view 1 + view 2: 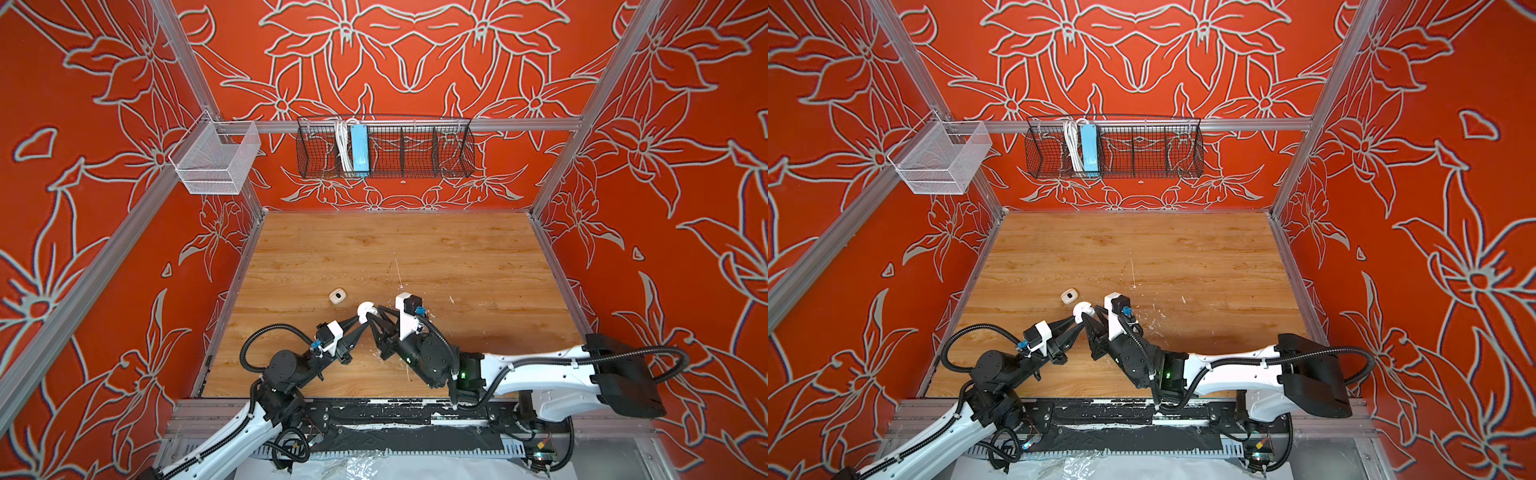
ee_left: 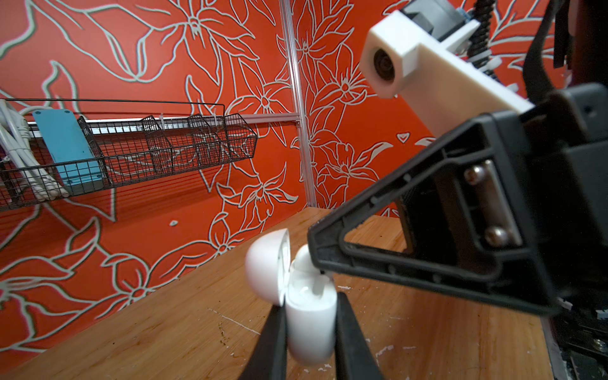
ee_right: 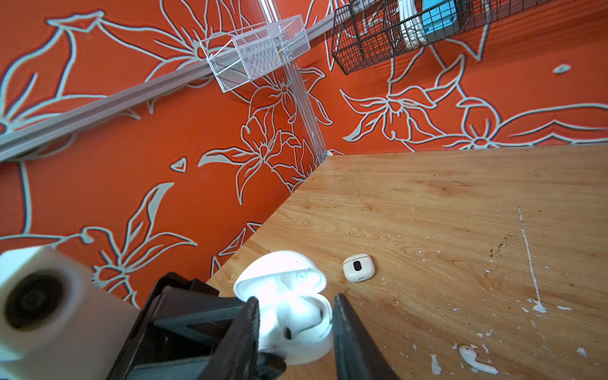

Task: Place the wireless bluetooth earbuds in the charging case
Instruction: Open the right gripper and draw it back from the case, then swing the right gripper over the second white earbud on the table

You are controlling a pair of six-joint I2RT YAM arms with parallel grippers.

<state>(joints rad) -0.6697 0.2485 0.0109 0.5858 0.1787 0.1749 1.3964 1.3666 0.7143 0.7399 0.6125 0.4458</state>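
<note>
My left gripper (image 2: 311, 301) is shut on the body of the white charging case (image 2: 311, 325), held just above the wooden table with its lid (image 2: 266, 266) swung open. One white earbud (image 3: 302, 316) sits stem-down in the case's opening. My right gripper (image 3: 296, 297) hangs right over it, jaws apart on either side of the earbud, open. In both top views the two grippers meet at the case (image 1: 365, 309) (image 1: 1081, 309), front centre. A second earbud (image 3: 477, 360) lies loose on the table beside the right gripper.
A small beige case with a black spot (image 1: 337, 296) (image 3: 358, 268) lies just behind the grippers. A black wire basket (image 1: 384, 147) with a blue power strip and a white mesh basket (image 1: 216, 160) hang on the walls. White paint flecks dot the wood.
</note>
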